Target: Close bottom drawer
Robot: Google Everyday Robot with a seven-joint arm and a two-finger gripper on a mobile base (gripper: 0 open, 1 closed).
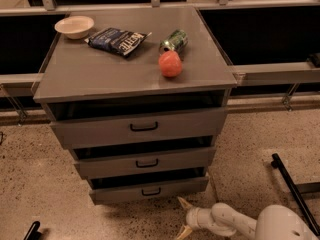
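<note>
The bottom drawer point(150, 190) is the lowest of three grey drawers in the cabinet. Its flat front with a small black handle point(151, 191) sits only slightly forward of the cabinet body, with a narrow dark gap above it. My gripper point(183, 217) is low on the floor, in front of the drawer's right end, apart from it. Its two pale fingers are spread apart and hold nothing. The white arm point(235, 223) runs off to the lower right.
On the cabinet top point(100, 74) lie a white bowl point(74, 26), a dark chip bag point(117, 40), a green can point(174, 40) and a red apple point(170, 64). The middle drawer point(145, 162) and top drawer point(140, 127) stand slightly out. A black bar point(295, 191) lies on the floor at right.
</note>
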